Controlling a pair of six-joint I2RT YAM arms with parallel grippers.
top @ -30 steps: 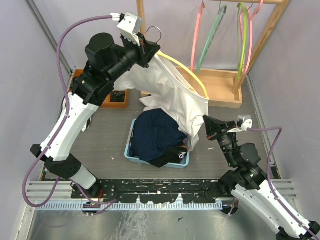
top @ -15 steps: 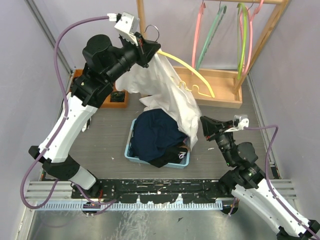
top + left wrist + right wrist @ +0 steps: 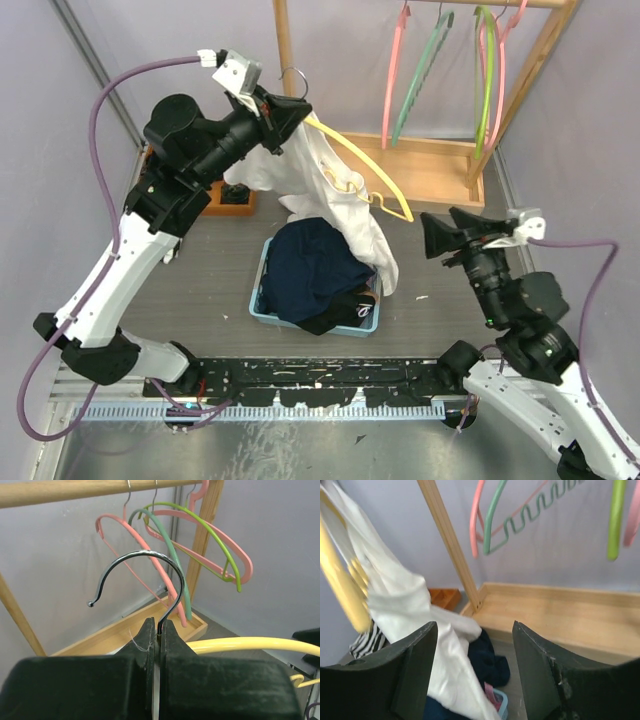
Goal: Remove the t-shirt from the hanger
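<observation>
One yellow hanger [image 3: 356, 160] is held up in the upper middle of the top view. It is a smooth plastic bow with a thin chrome wire hook [image 3: 145, 553]. The left gripper [image 3: 159, 627] is clamped on the hook's straight stem, its two dark pads pressed together with only the wire between them.

One white t-shirt [image 3: 330, 205] of soft, creased cloth hangs bunched from the hanger's left part and below it. The hanger's other arm sticks out bare toward the centre right of the frame. The shirt's lower end drapes onto the clothes in the one light blue plastic bin [image 3: 258, 290] at the centre of the grey table [image 3: 200, 270]. There it touches a rumpled navy garment [image 3: 315, 265] heaped in the bin.

The right gripper [image 3: 430, 236], at centre right, is spread wide and holds nothing. In its wrist view the two matte black fingers [image 3: 415, 670] stand well apart, with the white cloth beyond them toward the left of the frame.

Along the top edge stands one pale wooden rack [image 3: 440, 170] with square posts and a flat tray base. Four slim plastic hangers hang from its rail — two pink hangers [image 3: 390, 75], one teal hanger [image 3: 424, 70] and one lime green hanger [image 3: 488, 80].
</observation>
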